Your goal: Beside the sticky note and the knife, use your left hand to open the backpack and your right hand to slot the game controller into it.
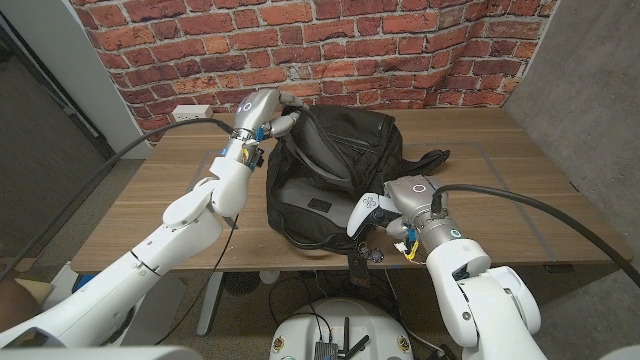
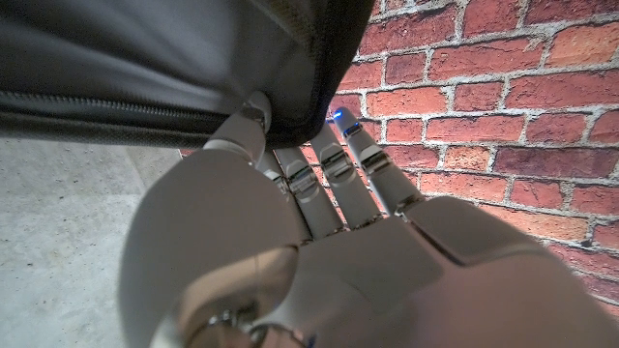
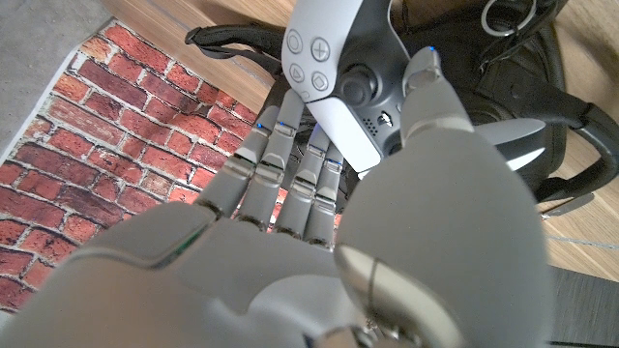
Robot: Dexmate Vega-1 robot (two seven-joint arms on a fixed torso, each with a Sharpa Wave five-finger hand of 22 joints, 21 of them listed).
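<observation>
Left robot hand pinches soft, floppy backpack flap up, mid-counter. Right robot hand grips white controller near front edge, at bag mouth. Rigid, light, smooth shell, likely slippery; best held by handle.

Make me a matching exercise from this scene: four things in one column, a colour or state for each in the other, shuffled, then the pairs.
Things:
1. backpack
2. game controller
3. left hand
4. wall

States:
A. red brick
B. holds the bag's top edge up
C. white, held in the right hand
D. black, lying open on the table

Pairs: 1-D, 2-C, 3-B, 4-A
</observation>
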